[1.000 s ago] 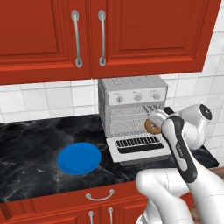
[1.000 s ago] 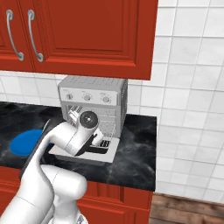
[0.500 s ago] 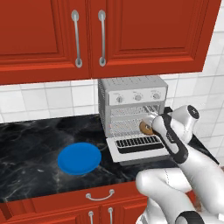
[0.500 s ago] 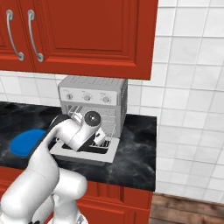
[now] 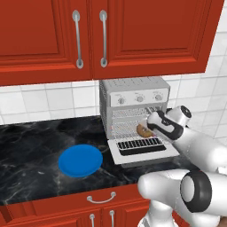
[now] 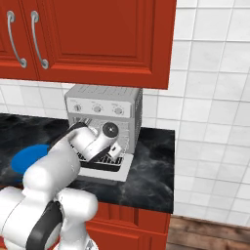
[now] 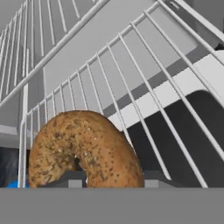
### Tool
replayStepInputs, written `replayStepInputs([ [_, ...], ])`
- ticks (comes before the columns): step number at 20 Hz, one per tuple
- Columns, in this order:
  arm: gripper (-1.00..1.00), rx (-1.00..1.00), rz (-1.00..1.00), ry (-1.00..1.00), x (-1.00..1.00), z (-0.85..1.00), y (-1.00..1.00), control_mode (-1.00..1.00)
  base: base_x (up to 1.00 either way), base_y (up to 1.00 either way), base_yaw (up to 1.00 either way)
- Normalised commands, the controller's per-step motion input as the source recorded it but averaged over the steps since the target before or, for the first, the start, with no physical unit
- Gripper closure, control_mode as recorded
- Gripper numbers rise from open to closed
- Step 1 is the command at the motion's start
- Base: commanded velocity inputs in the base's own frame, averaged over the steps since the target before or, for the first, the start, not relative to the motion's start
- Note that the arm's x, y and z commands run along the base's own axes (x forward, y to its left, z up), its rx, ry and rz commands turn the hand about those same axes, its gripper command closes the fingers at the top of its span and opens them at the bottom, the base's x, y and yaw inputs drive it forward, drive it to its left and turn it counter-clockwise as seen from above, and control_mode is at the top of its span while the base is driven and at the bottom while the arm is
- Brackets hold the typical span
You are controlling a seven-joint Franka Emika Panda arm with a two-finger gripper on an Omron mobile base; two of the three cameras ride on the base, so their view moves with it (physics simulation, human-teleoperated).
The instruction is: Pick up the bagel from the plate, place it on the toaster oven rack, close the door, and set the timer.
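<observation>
Already the toaster oven [image 5: 133, 106] is standing with the door [image 5: 141, 149] lying open, flat toward the counter, and the plate [image 5: 80, 160] is sitting bare well to its left. The gripper [image 5: 148, 128] is clasping the bagel [image 5: 143, 130] and holding it at the oven mouth, just above the toaster oven rack [image 7: 144, 83]. Lifting looks finished; setting the bagel down, closing the door and setting the timer are remaining.

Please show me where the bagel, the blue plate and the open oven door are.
bagel [image 7: 83, 151], hand view, seeded crust.
blue plate [image 5: 80, 160], left base view, centre of disc.
oven door [image 5: 141, 146], left base view, dark window.
</observation>
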Motion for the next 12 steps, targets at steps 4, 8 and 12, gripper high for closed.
replayStepInputs([
  [4,1.0,0.0,0.09,0.0,0.28,-0.31,0.0,-1.0,0.0,0.0,0.0],
  [8,1.0,0.0,0.08,0.0,0.18,-0.34,0.0,-1.0,0.0,0.0,0.0],
  [12,-1.0,0.0,0.06,0.0,0.02,-0.44,0.0,-1.0,0.0,0.0,0.0],
])
